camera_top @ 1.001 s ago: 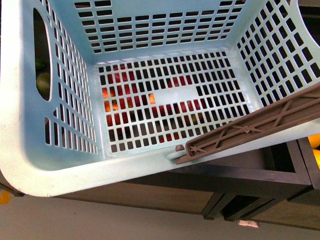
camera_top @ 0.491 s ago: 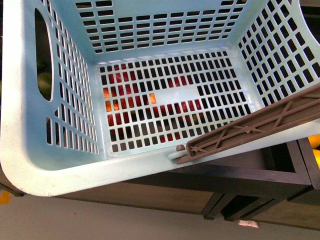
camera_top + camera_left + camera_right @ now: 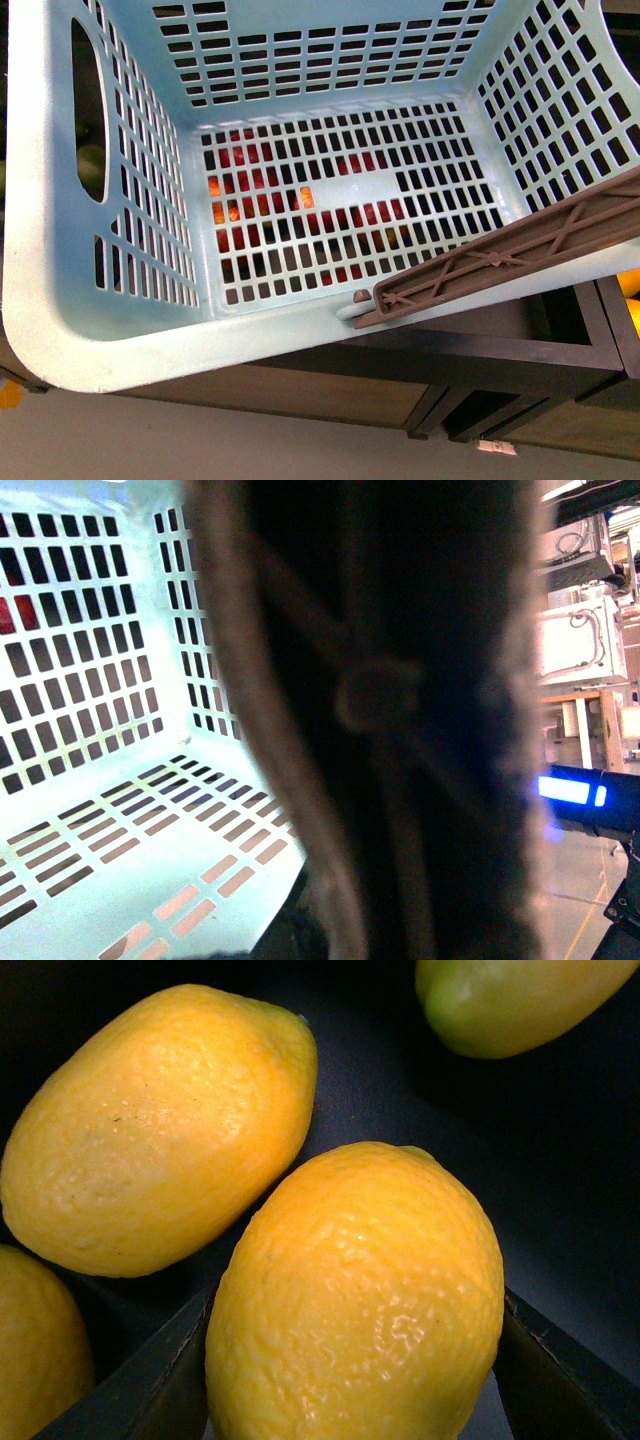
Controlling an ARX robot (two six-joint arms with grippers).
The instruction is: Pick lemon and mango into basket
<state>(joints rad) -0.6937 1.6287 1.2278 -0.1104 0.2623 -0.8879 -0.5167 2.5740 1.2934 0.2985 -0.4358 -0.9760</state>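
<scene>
The right gripper (image 3: 350, 1385) has its dark fingers (image 3: 150, 1385) set against either flank of a small, bright yellow, oval lemon (image 3: 360, 1290), and by the look of it is closed on the fruit. I cannot tell whether the lemon is lifted off the dark shelf floor (image 3: 400, 1090). Just beside it lies a second yellow dimpled fruit (image 3: 150, 1130), with a pale green fruit (image 3: 510, 1000) a little further off.

In the left wrist view the brown ribbed swing handle (image 3: 380, 700) fills the frame as a close blur. The left gripper's jaws are lost behind it, so their state cannot be told.

In the front view the pale mint-blue slotted plastic basket (image 3: 60, 330) hangs tilted above the dark wooden cabinet (image 3: 480, 350). Its floor is bare, and red and orange show only through the slots from below.

Over the last second the basket has drifted slightly to the right and nothing has landed in it. That suggests it is being held ready while the first pick is made. The mango cannot be picked out for certain. Yellow-orange fruit (image 3: 630, 285) shows at the far right edge, too cropped to name.
</scene>
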